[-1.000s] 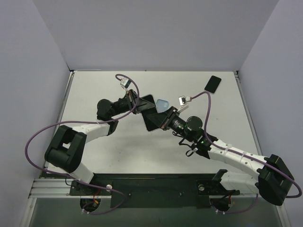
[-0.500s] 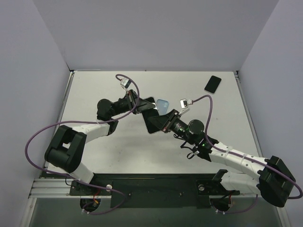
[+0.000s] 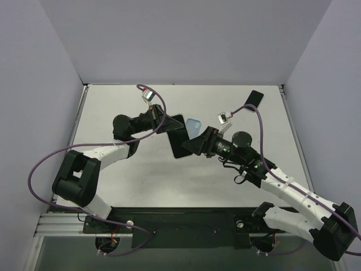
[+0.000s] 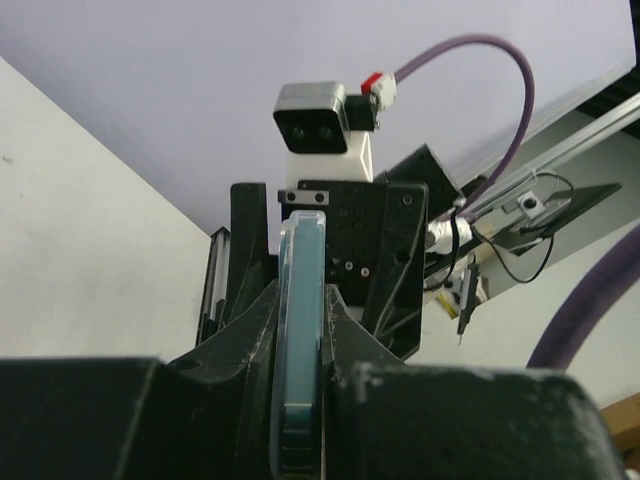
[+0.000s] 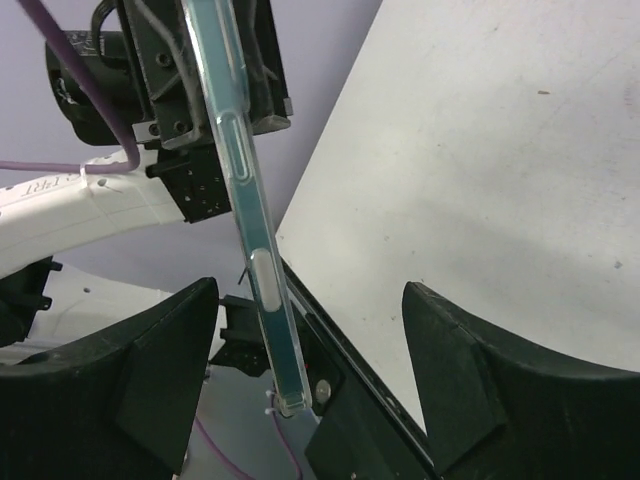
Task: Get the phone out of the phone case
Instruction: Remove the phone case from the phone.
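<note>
The phone (image 3: 179, 144) is dark and sits in a clear bluish phone case (image 3: 194, 126). It is held face up above the middle of the table. My left gripper (image 3: 166, 122) is shut on its upper end; in the left wrist view the cased phone (image 4: 300, 270) shows edge-on, pinched in the left gripper (image 4: 300, 305). My right gripper (image 3: 195, 145) is open at the phone's lower right side. The right wrist view shows the case edge (image 5: 246, 215) running between the spread fingers of the right gripper (image 5: 310, 370), nearer the left finger (image 5: 160, 370) and touching neither.
A second black phone (image 3: 254, 100) lies flat at the table's far right corner. The purple cables of both arms loop over the table (image 3: 124, 175). Grey walls close in the left, back and right sides.
My right gripper has opened and let go of the phone's lower end, and its arm has shifted slightly right. The left gripper has kept its hold and barely moved.
</note>
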`<act>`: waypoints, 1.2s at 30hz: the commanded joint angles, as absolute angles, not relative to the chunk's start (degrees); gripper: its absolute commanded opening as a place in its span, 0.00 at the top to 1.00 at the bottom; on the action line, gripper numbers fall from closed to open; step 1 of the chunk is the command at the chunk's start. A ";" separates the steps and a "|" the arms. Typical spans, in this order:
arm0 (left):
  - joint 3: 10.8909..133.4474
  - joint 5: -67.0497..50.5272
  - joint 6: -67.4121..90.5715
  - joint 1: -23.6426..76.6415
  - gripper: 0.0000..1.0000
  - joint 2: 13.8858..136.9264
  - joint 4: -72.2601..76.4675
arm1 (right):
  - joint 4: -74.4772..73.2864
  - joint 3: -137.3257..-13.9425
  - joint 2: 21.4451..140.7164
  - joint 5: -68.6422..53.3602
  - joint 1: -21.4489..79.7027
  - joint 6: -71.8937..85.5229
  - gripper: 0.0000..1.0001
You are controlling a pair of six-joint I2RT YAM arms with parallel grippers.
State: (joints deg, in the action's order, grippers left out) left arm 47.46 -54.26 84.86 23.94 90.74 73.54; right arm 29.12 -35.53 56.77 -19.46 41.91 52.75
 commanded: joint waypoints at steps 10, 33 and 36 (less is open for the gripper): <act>55.55 -62.14 84.72 26.10 1.00 89.03 79.63 | 5.71 -45.26 50.45 -42.80 41.48 34.28 0.33; 56.78 -62.84 91.82 27.60 1.00 88.41 80.86 | 7.47 -47.56 55.46 -45.97 41.22 27.43 0.92; 55.46 -60.21 101.48 27.16 1.00 91.04 88.73 | 6.16 -46.76 54.23 -45.44 41.75 25.41 1.00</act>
State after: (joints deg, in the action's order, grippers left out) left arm 53.63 -64.34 88.38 27.59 89.80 74.78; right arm 5.54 -46.44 56.23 -44.53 41.23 30.72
